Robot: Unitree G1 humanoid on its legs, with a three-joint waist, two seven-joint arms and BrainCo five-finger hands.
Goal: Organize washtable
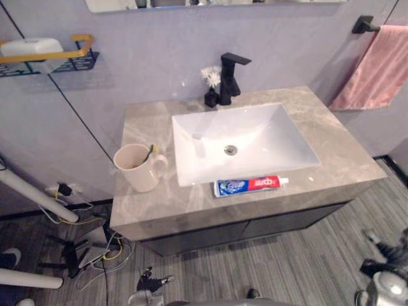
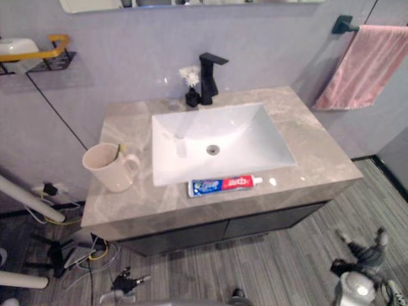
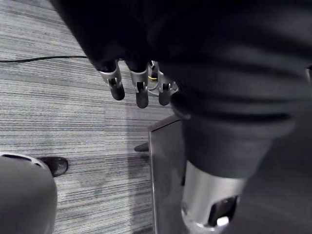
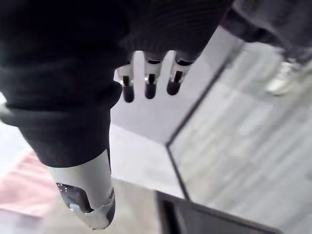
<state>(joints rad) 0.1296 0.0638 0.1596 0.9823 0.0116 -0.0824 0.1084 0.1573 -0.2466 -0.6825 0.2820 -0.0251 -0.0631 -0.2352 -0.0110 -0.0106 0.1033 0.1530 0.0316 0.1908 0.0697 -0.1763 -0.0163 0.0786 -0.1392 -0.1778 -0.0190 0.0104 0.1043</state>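
The left robot hand (image 3: 139, 87) hung over the floor, fingers slack and empty. The right robot hand (image 4: 151, 80) was likewise loose and held nothing, because its reach was still under way. Up on the desk (image 1: 344, 159), the toothpaste tube (image 1: 248, 185) lay flat between the sink (image 1: 268, 137) and the front edge, its long axis along that edge, cap toward the right. The mug (image 1: 137, 169), toothbrush (image 1: 150, 151) inside, stood near the left edge.

left robot hand (image 3: 146, 34) | dark ribbed cover | silver fingers (image 3: 138, 82) | dark tips
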